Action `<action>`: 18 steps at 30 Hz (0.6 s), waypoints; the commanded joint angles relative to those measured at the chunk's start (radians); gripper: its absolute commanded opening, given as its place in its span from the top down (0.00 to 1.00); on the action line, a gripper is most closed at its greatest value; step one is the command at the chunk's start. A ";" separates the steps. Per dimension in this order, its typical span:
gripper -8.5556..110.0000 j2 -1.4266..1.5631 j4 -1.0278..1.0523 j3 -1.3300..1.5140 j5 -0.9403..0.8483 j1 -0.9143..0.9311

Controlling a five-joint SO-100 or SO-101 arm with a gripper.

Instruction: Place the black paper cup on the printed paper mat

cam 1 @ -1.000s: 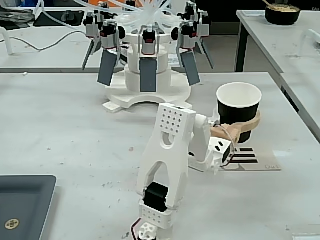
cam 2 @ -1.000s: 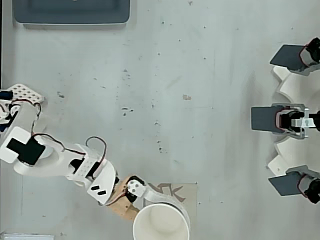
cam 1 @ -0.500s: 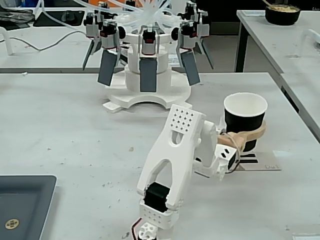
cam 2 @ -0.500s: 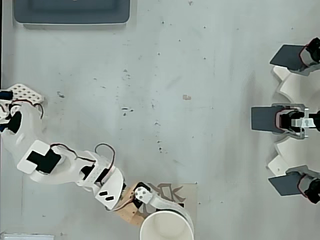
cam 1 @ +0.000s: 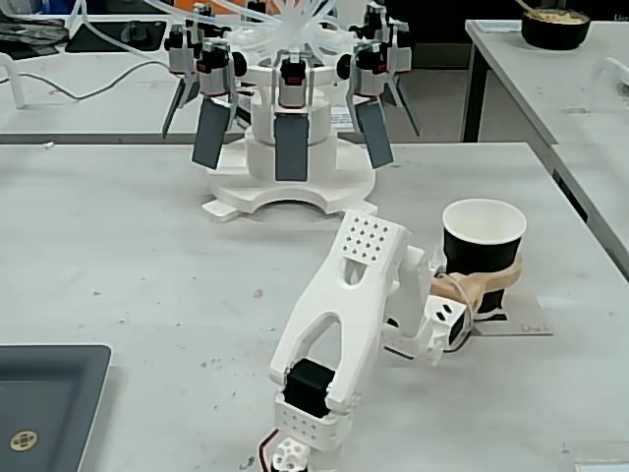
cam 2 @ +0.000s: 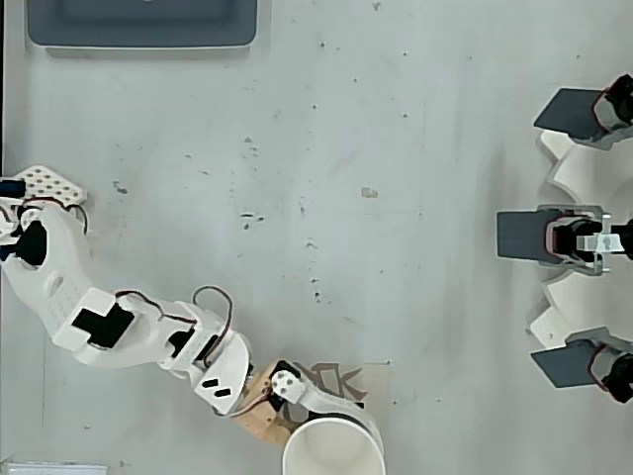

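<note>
The black paper cup (cam 1: 482,248) is held upright, clamped in the gripper (cam 1: 488,278), directly over the printed paper mat (cam 1: 519,322) lying beneath it on the bench (cam 1: 118,256). Contact with the mat cannot be confirmed; release and withdrawal are judged left to do.

- White rig (cam 1: 290,147) sits at the far side of the table (cam 1: 118,246), grey paddles (cam 1: 291,146) hanging down off it, clear tubes arching over the top.
- From overhead that rig (cam 2: 584,242) hugs the right edge, three grey paddles showing.
- Dark tray (cam 1: 44,403) pokes in at the near left corner of the fixed view; overhead it lies along the top edge (cam 2: 143,25).
- Tabletop is pale grey and speckled with small dark marks (cam 2: 316,287).
- Side table (cam 1: 560,88) on the right carries a dark bowl (cam 1: 555,27) with something pale in it.
- Back bench (cam 1: 88,79) has a white cable trailing across.
</note>
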 commanded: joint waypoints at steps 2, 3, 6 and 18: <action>0.89 0.008 -0.026 -0.040 0.014 0.009; 0.89 0.005 -0.031 -0.040 0.014 0.009; 0.87 0.002 -0.040 -0.037 0.014 0.009; 0.69 0.008 -0.060 -0.035 0.014 0.032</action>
